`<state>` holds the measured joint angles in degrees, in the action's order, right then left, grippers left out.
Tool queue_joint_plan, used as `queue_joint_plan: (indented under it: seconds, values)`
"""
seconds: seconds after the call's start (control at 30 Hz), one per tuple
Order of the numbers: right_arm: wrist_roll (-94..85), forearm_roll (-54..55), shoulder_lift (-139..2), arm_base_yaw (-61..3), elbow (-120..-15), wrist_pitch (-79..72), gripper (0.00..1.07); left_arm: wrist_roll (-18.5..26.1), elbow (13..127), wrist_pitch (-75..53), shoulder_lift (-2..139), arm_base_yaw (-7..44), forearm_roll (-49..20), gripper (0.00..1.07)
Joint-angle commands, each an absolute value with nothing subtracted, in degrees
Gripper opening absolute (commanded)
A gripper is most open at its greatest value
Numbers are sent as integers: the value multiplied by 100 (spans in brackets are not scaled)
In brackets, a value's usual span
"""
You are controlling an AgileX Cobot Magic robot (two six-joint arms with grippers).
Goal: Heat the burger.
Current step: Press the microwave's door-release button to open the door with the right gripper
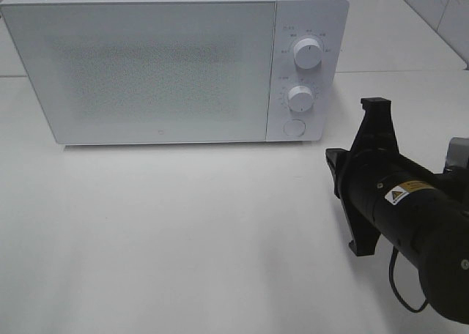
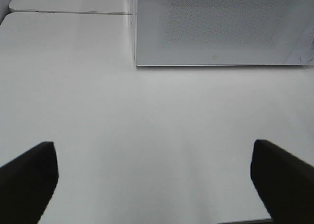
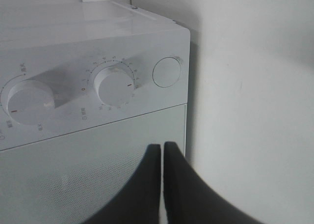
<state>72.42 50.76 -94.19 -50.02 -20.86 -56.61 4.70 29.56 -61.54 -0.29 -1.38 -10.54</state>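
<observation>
- No burger is seen in any of the views; none is held and none lies on the visible part of the table (image 1: 183, 224)
- The microwave (image 1: 161, 63) is set toward the far edge of the table, with its door (image 1: 146, 70) shut; the door is frosted, so it cannot be told whether the burger is inside
- If the burger is taken to be behind the door, the loading would be judged done, and what is left would be setting the upper knob (image 1: 307, 53) and the lower knob (image 1: 301, 98), then taking the burger out with the round button (image 1: 294, 127); none of this is confirmed by the views
- The right pincer (image 3: 161, 146) is closed tight on nothing, its tips pressed together; it is held above the table near the right edge, aimed at the right end of the microwave's front and apart from it
- The left pincer (image 2: 153, 150) is spread wide and empty, held over bare table in front of the door
- The burger's place relative to either pincer cannot be given; inside the microwave, it would lie beyond both, behind the door
</observation>
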Motion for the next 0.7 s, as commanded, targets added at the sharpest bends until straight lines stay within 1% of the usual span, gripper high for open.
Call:
queue_joint_plan:
  seconds: [0.03, 0.43, 0.57, 0.7]
  values:
    - [7483, 5036, -9591, -5013, -2131, -5638, 0, 453, 2945, -6102, -126, -115, -1060, 100]
    - [7815, 5013, -10124, -4996, -2395, -5810, 0, 453, 2945, -6102, -126, -115, -1060, 100]
    - [7821, 4727, -10382, -4710, -2664, -5730, 0, 453, 2945, -6102, -126, -115, -1060, 100]
    - [7804, 4675, -10456, -4566, -2813, -5655, 0, 453, 2945, -6102, -126, -115, -1060, 100]
